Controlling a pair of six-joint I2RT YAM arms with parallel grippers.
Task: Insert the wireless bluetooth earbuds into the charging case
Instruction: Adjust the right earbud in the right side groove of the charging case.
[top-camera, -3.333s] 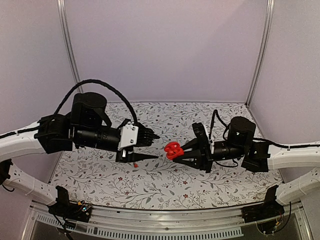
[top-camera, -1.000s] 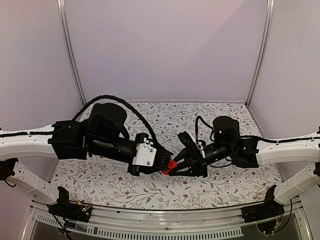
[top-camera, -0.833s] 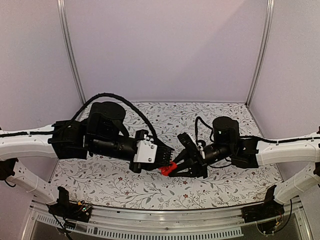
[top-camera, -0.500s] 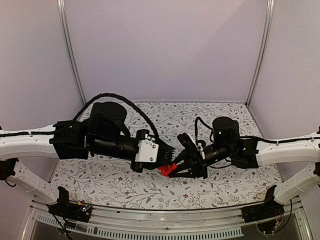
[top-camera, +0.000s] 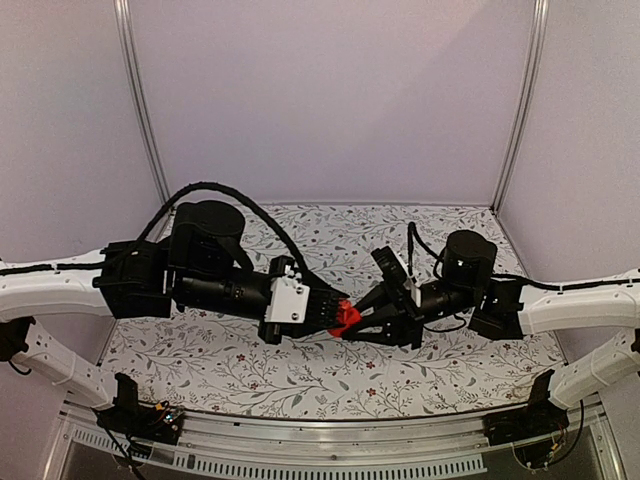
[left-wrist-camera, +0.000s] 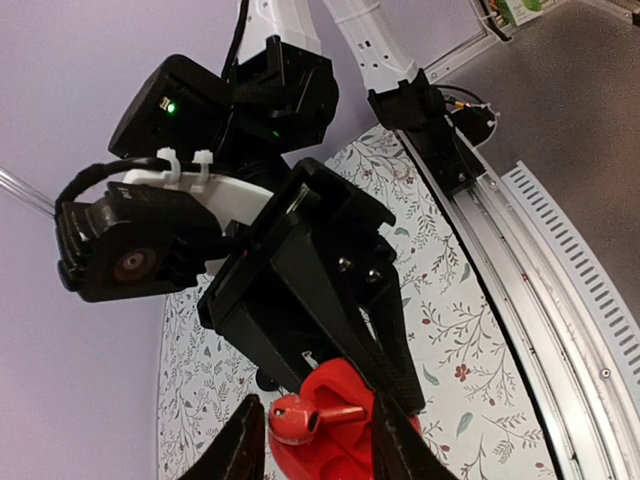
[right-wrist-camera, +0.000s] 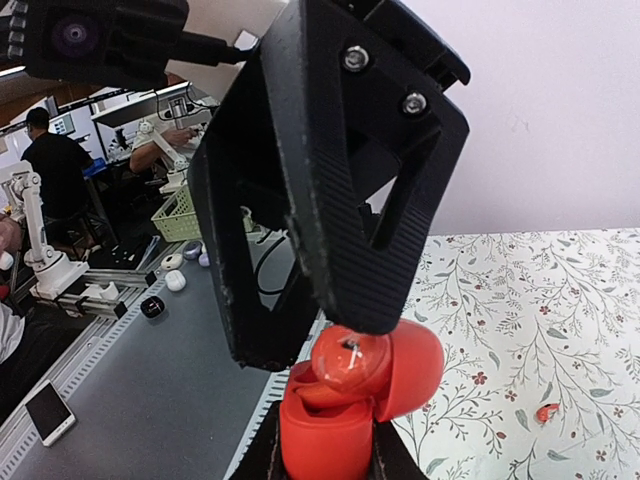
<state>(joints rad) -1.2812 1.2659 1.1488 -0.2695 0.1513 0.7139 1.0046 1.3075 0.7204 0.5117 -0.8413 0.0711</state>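
My right gripper (top-camera: 358, 322) is shut on the open red charging case (top-camera: 347, 318), held above the middle of the table. In the right wrist view the case (right-wrist-camera: 330, 440) stands upright between my fingers, lid (right-wrist-camera: 415, 370) hinged open to the right. My left gripper (top-camera: 338, 308) meets it from the left and is part open at a red earbud (left-wrist-camera: 300, 420), which rests at the case's mouth (left-wrist-camera: 335, 450). The earbud also shows in the right wrist view (right-wrist-camera: 350, 360) under a left finger. A second red earbud (right-wrist-camera: 545, 412) lies on the cloth. No black earbud is clearly seen.
The flowered table cloth (top-camera: 300, 370) lies under both arms. A metal rail (top-camera: 320, 440) runs along the near edge. A small dark thing (left-wrist-camera: 262, 379) sits on the cloth behind the case. Side and back walls enclose the table.
The right gripper has carried the case a little up and to the right. The left gripper has followed it and stays at the case's mouth.
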